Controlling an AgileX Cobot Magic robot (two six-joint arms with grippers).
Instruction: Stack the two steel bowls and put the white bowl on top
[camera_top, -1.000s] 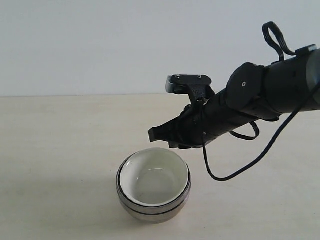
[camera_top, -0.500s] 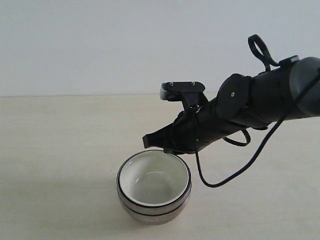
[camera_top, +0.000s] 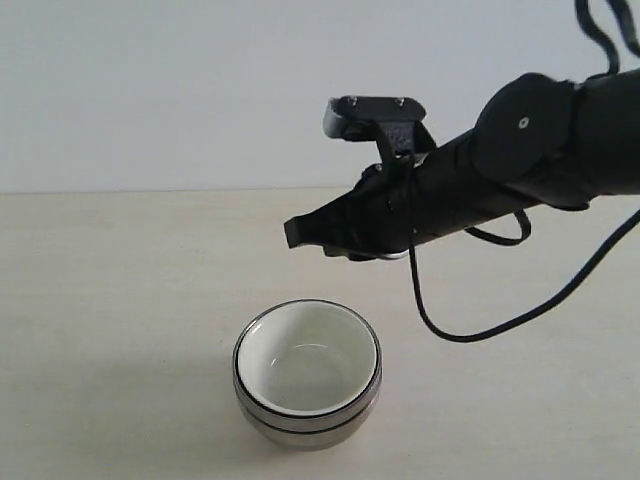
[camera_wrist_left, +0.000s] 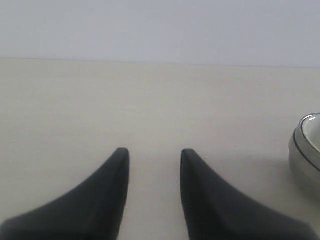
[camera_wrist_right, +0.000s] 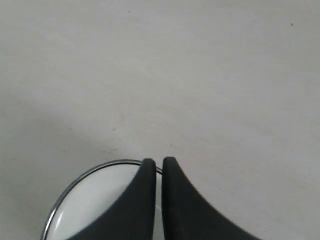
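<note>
The white bowl (camera_top: 305, 362) sits nested in the two steel bowls (camera_top: 310, 425), which form one stack on the table's near middle. My right gripper (camera_top: 293, 232) hovers well above the stack's far rim, apart from it, its jaws drawn almost together with nothing between them. In the right wrist view the right gripper (camera_wrist_right: 159, 162) points over the white bowl (camera_wrist_right: 95, 202) and the thin steel rim (camera_wrist_right: 75, 181). My left gripper (camera_wrist_left: 152, 152) is open and empty well above bare table, with the steel bowls (camera_wrist_left: 304, 155) at the edge of its view. It is out of the exterior view.
The beige table (camera_top: 120, 300) spreads around the stack, with a plain pale wall behind it. A black cable (camera_top: 470, 330) loops down from the right arm, to the right of the stack.
My right gripper has lifted from just above the white bowl's far rim to well above it. The bowl stack has stayed in place.
</note>
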